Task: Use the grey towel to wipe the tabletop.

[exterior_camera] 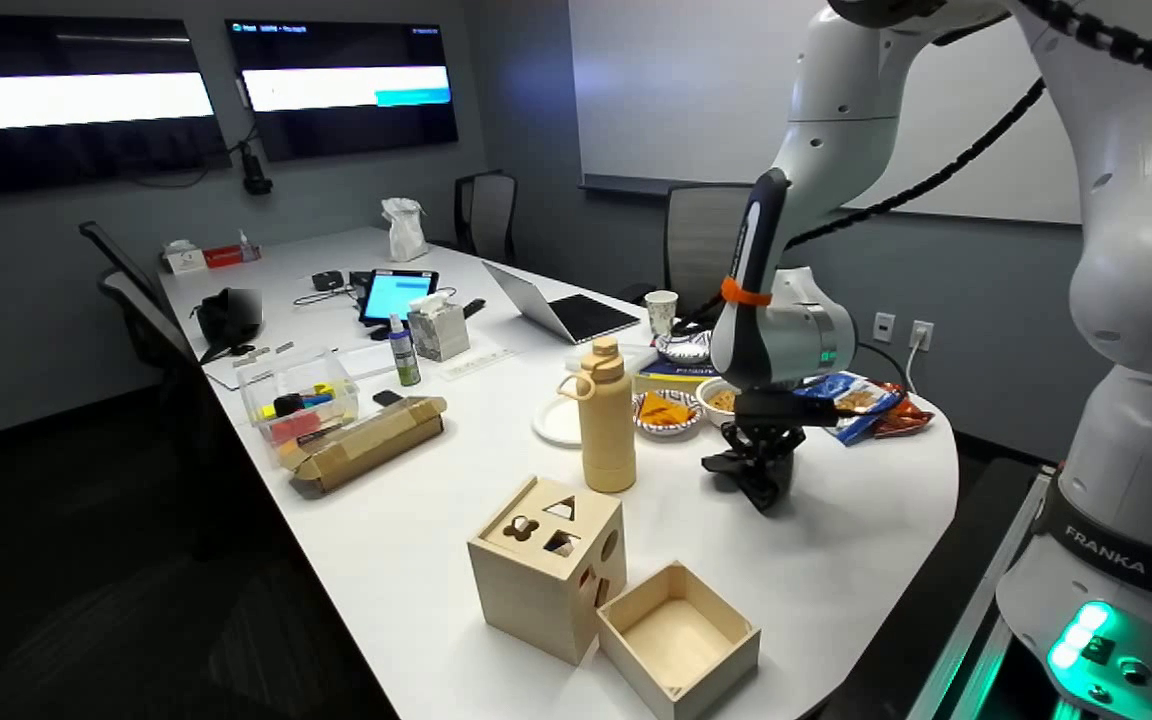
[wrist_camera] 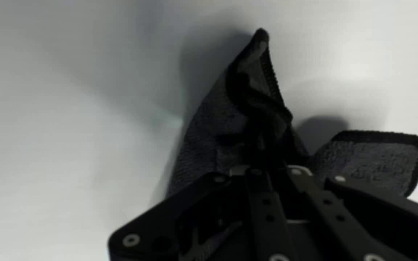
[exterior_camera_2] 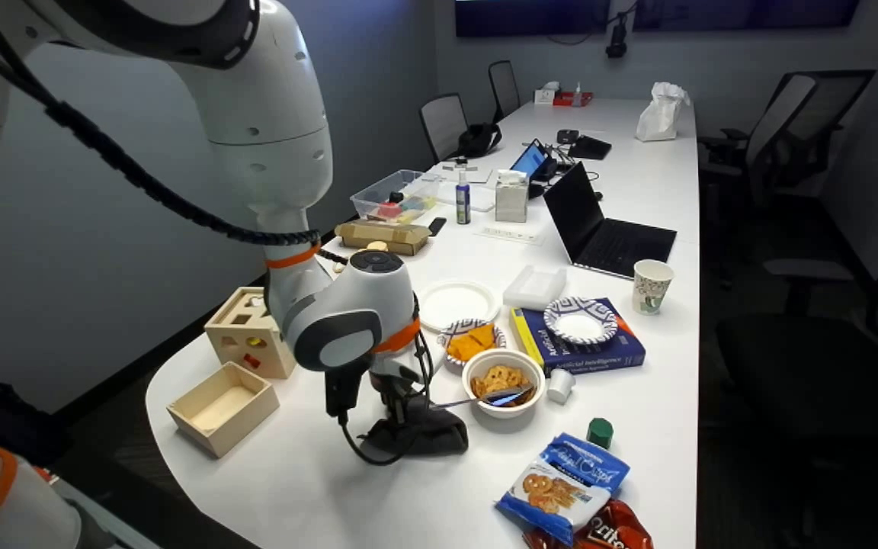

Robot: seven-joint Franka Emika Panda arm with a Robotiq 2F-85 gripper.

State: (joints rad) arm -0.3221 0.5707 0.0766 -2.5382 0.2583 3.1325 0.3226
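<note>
Your gripper (wrist_camera: pixel 270 169) points down at the desk (exterior_camera: pixel 836 570), its fingers drawn together on the grey towel (wrist_camera: pixel 203 141), which is dark in tone and bunched between them. You hold the towel by its gathered part, presumably so that the loose folds spread beneath the fingertips and serve as a wiping face. In the wrist view, a hemmed corner projects beyond the gripper and a flap lies out to its side; in both exterior views the towel sits directly below the gripper, low at the desk, though contact along its whole underside cannot be confirmed. Just beside the gripper is a white bowl (exterior_camera_2: pixel 511 412) of crackers (exterior_camera_2: pixel 500 379), with a metal utensil (exterior_camera_2: pixel 514 395) resting in it and its handle directed towards the towel: judge this the likeliest thing to snag during a stroke. Farther out on the bowl's side lie the snack bags (exterior_camera_2: pixel 563 488); on the opposite side stand the shape sorter (exterior_camera: pixel 548 565) and a shallow wooden box (exterior_camera: pixel 724 674). This spacing probably favours short strokes on the strip of desk between the two groups, made with a firm grip.
</note>
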